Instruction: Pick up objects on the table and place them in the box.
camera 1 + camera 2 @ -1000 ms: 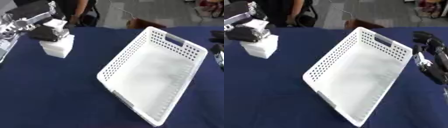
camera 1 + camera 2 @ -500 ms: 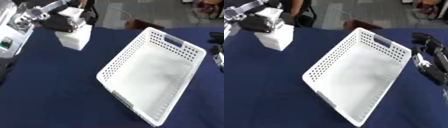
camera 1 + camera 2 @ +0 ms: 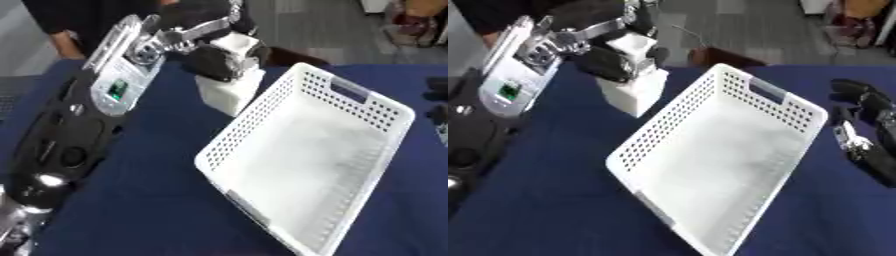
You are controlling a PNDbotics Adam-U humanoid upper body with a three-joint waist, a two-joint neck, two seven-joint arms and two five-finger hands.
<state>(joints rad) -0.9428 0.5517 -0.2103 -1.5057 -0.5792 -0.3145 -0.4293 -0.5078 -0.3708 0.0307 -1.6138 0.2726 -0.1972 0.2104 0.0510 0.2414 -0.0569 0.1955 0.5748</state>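
A white block-shaped object [image 3: 229, 89] hangs above the blue table, just left of the white perforated basket [image 3: 382, 108]. My left hand [image 3: 219, 60] is shut on its top, fingers curled round it, with the silver and black arm stretching in from the lower left. The basket lies slanted across the table's middle and right. My right hand [image 3: 866, 141] shows at the right edge beside the basket's far corner, fingers relaxed and holding nothing.
The blue tablecloth [image 3: 157, 200] covers the whole table. A brown object [image 3: 715, 55] sits beyond the table's far edge. A person in dark clothes stands behind the far left corner.
My left hand has carried the white object to the right, from the table's left side to the basket's left rim. The right hand has stayed in place.
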